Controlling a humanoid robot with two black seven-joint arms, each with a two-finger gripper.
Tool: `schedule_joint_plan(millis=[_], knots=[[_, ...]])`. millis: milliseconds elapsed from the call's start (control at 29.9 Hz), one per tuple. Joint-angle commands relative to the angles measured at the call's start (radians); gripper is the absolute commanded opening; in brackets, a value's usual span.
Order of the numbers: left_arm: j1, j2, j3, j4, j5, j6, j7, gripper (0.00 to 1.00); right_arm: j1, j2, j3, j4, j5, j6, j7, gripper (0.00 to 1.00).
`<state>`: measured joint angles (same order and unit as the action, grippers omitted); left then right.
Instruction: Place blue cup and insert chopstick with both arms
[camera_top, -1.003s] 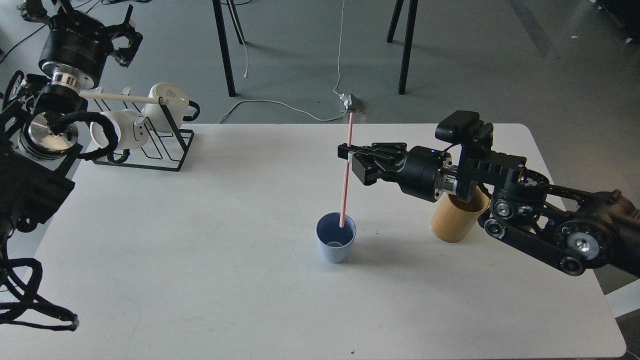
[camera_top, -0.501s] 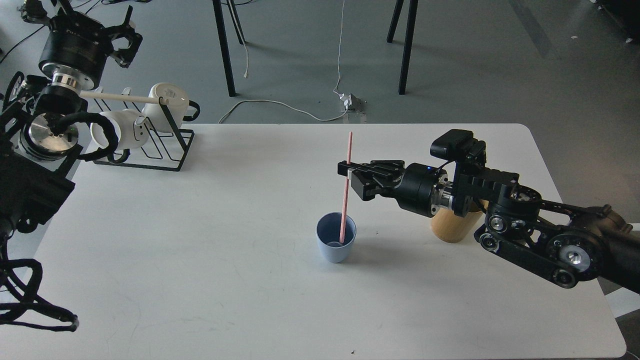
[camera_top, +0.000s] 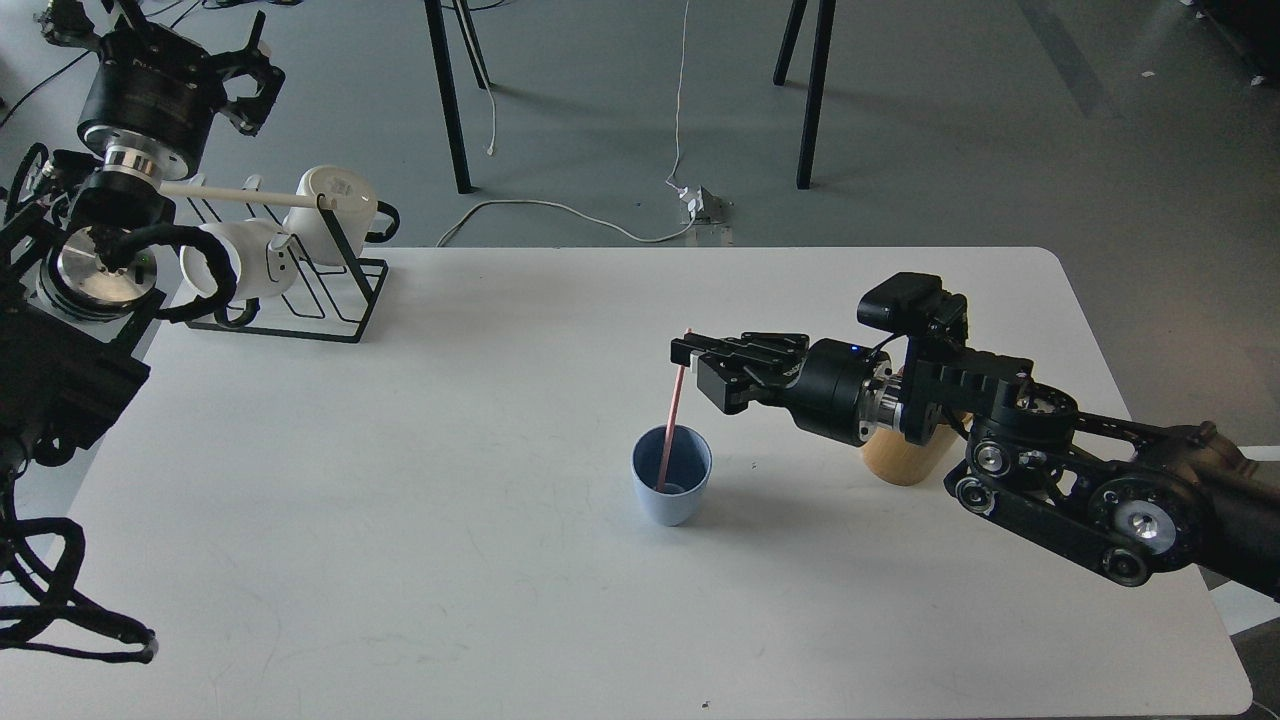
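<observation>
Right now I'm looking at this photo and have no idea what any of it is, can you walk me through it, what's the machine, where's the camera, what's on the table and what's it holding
This is one picture, taken from a humanoid robot's head, looking forward and down at a white table. The black jointed things at both sides are its two arms. Each ends in a two-finger end effector.

The right end effector reaches in from the right, above a small blue cup standing mid-table. A thin pink chopstick leans in the cup, its lower end inside, its top at the fingers. Whether they grip it I cannot tell.

The left end effector is raised at the upper left, holding nothing.

Also on the table: a tan wooden holder partly behind the right arm, and a black wire rack with two white mugs at the back left.
</observation>
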<state>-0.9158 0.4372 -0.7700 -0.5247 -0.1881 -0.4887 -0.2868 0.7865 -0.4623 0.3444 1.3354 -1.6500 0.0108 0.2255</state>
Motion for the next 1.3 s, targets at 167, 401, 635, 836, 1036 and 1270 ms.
schedule_joint_plan(millis=[167, 401, 635, 836, 1036, 1270], knots=[[0.002, 0.003, -0.002, 0.000, -0.001, 0.000, -0.002, 1.00, 0.014, -0.013, 0.247, -0.015, 0.062, 0.006, 0.000, 0.99], [0.002, -0.008, -0.003, 0.000, -0.001, 0.000, -0.006, 1.00, 0.057, -0.019, 0.430, -0.149, 0.413, 0.028, 0.002, 1.00], [0.002, -0.012, -0.012, 0.002, -0.005, 0.000, -0.008, 1.00, 0.103, -0.018, 0.495, -0.312, 0.836, 0.050, 0.035, 1.00], [0.002, -0.054, -0.017, 0.035, -0.007, 0.000, -0.011, 1.00, 0.103, -0.019, 0.550, -0.401, 1.169, 0.166, 0.048, 1.00], [0.002, -0.064, -0.017, 0.060, -0.008, 0.000, -0.011, 1.00, 0.093, -0.007, 0.568, -0.518, 1.508, 0.210, 0.046, 1.00], [0.000, -0.066, -0.017, 0.060, -0.008, 0.000, -0.011, 1.00, 0.086, 0.031, 0.588, -0.689, 1.752, 0.354, 0.020, 1.00]])
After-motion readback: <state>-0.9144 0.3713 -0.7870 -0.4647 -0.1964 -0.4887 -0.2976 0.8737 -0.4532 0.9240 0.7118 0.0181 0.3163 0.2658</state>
